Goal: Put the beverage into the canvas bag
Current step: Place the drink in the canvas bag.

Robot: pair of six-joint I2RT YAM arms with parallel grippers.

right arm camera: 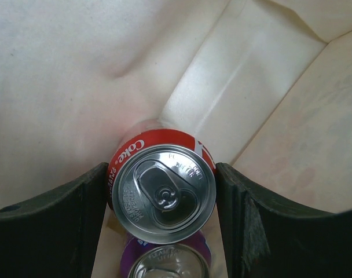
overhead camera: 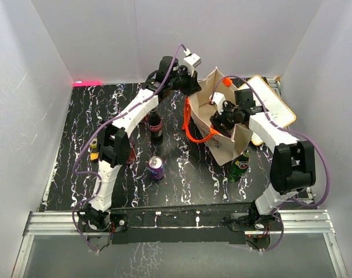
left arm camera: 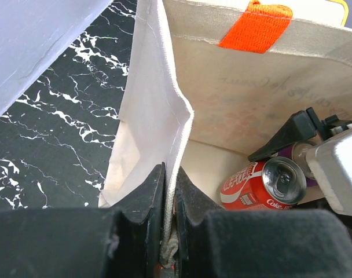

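The left pincer (left arm camera: 169, 176) is clamped tight on a side rim of the canvas bag (left arm camera: 156, 98), with the beige cloth squeezed between its two fingers. The bag stands open on the black marbled desk (overhead camera: 77, 133), right of centre. The right pincer (right arm camera: 161, 174) reaches down inside it, jaws wide and pressed against both sides of a red cola can (right arm camera: 164, 197), gripping it low in the bag just above a purple can (right arm camera: 164, 263). Only the top view shows the drinks outside: a dark cola bottle (overhead camera: 156, 124), a loose purple can (overhead camera: 157, 168) and a green bottle (overhead camera: 239, 166) just beside the bag's front
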